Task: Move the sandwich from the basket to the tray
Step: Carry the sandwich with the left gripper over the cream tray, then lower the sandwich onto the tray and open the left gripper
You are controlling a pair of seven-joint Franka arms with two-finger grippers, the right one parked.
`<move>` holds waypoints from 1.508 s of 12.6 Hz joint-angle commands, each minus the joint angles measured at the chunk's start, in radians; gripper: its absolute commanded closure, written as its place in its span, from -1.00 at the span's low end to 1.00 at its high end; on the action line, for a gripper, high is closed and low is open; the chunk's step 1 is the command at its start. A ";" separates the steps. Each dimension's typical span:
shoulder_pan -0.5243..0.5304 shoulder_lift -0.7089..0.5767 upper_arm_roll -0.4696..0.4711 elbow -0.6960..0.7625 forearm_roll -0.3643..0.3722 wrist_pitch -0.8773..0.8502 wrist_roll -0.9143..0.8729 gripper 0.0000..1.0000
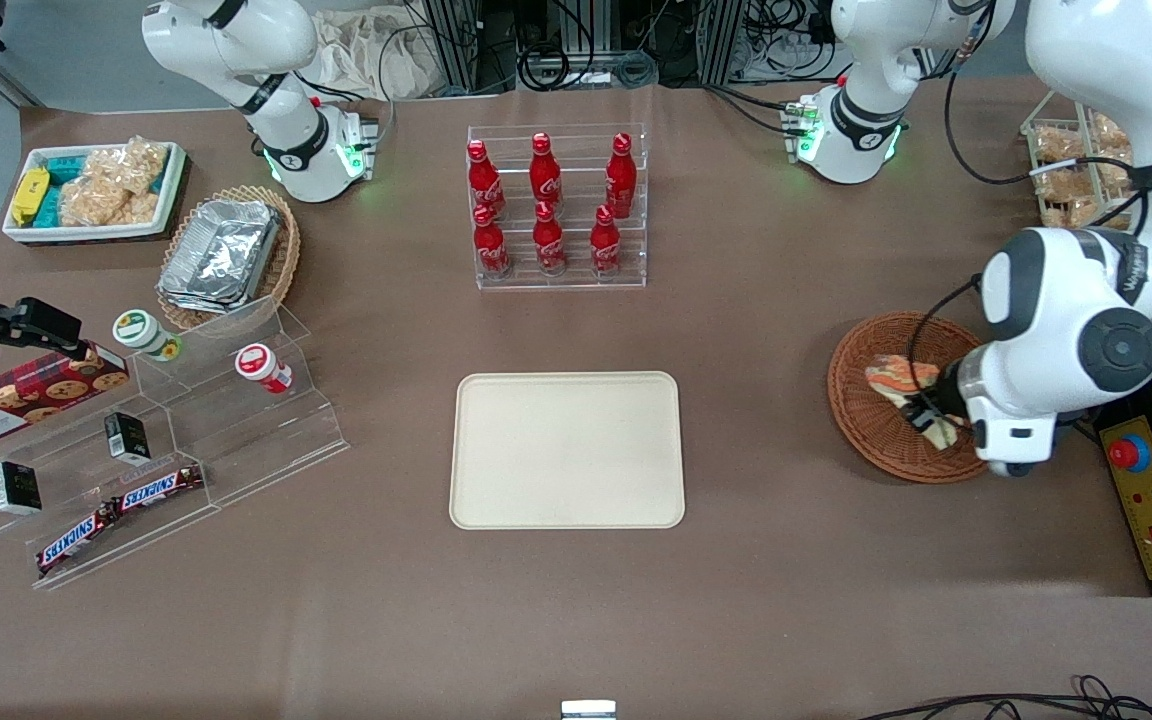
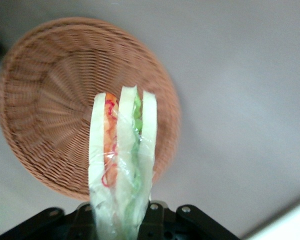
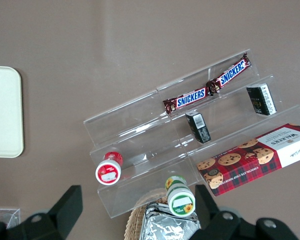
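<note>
A: Where is the sandwich [image 2: 121, 160]?

B: Between the fingers of the left gripper [image 2: 121, 220], which are closed on its wrapped end. In the wrist view it hangs clear above the round wicker basket [image 2: 45, 100], its white bread layers showing orange and green filling.

A: And from the front?

B: The sandwich [image 1: 901, 383] is over the basket [image 1: 861, 420], partly hidden by the arm. The gripper [image 1: 931, 412] is over the basket too. The cream tray [image 1: 567, 450] lies bare, well apart, toward the parked arm's end, nearer the camera than the rack of red cola bottles [image 1: 548, 205].
</note>
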 commanded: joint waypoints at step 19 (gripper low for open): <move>-0.440 0.551 -0.044 0.475 0.015 0.220 0.138 -1.00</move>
